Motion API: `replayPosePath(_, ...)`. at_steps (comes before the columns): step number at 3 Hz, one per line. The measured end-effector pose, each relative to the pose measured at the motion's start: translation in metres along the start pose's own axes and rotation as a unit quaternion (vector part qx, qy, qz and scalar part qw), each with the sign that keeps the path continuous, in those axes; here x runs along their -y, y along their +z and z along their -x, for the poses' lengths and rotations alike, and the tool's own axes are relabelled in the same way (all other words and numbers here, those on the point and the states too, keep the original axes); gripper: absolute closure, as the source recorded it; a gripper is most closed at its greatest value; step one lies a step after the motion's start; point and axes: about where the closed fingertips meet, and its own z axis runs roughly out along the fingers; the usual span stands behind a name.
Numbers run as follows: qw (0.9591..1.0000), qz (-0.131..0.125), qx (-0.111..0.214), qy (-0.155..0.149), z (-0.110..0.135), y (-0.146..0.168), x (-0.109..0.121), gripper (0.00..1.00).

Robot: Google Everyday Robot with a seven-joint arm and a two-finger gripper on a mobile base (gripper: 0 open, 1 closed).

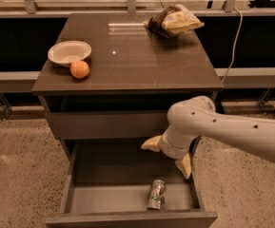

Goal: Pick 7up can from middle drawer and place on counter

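Look for the can (pixel 156 194) lying on its side on the floor of the open drawer (pixel 103 199), toward 5 o'clock of that floor, just behind the front wall, long axis running roughly 12 to 6. Find the gripper (pixel 168 155) hanging over the drawer at about 12 o'clock from the can, near but not touching, fingers (pixel 151 144) spread wide and grasping nothing. Expect thin aluminium: probably light, though impossible to tell full from empty here; stiff along its length, easily dented by a hard squeeze across the wall. Expect a smooth, round, slick skin as well, likely to roll toward 3 or 9 o'clock if nudged off-centre. Best to straddle the mid-body from above, pads across the short width, closing gently and evenly. Avoid the tapered ends, apt to slip free. Mind the front wall close at 6 o'clock. Steer clear of the bowl (pixel 69 52) and orange (pixel 80 69) at 9 o'clock on the counter (pixel 137 65) and the bag (pixel 175 22) at 1 o'clock; aim the set-down between them.
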Motion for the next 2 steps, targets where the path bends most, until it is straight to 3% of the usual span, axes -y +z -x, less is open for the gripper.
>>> replayPosePath(1,0.997,0.013,0.015,-0.075,0.012,0.06,0.001,0.0)
replayPosePath(2,0.9902,0.049,0.021,-0.129,0.023,0.117,-0.008,0.0)
